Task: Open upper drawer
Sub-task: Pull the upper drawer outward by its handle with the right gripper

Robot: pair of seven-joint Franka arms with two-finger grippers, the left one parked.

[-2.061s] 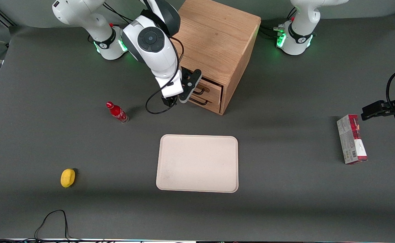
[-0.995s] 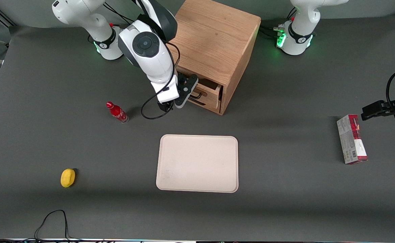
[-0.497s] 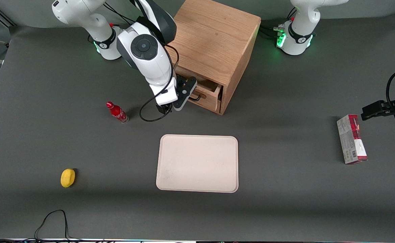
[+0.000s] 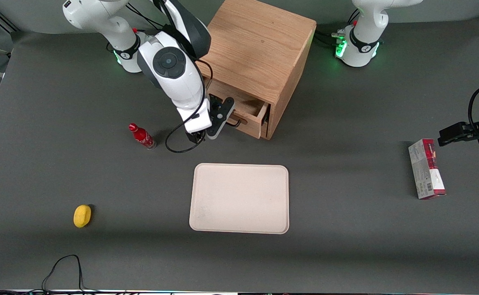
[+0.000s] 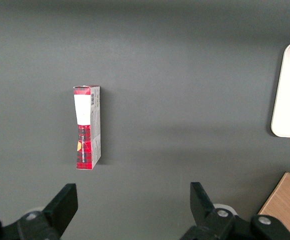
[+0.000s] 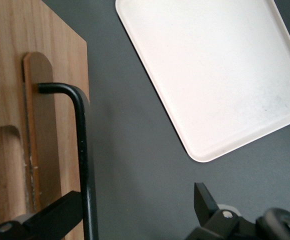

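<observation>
The oak cabinet (image 4: 259, 45) stands at the back of the table. Its upper drawer (image 4: 252, 110) is pulled partly out and I can see into its open top. My gripper (image 4: 226, 114) is in front of the drawer, at its black bar handle (image 4: 235, 121). In the right wrist view the gripper (image 6: 140, 197) is open with the jaws wide apart. One of its fingers (image 6: 55, 217) sits between the handle (image 6: 84, 165) and the drawer front (image 6: 60, 65), hooked on the bar. The other finger is clear of it. The lower drawer is hidden under the upper one.
A beige tray (image 4: 239, 198) lies nearer the front camera than the cabinet. A red bottle (image 4: 142, 136) stands beside my arm. A yellow object (image 4: 82, 215) lies toward the working arm's end. A red and white box (image 4: 426, 168) lies toward the parked arm's end.
My gripper has drawn back from the cabinet with the handle hooked. The upper drawer has slid out from shut to partly open.
</observation>
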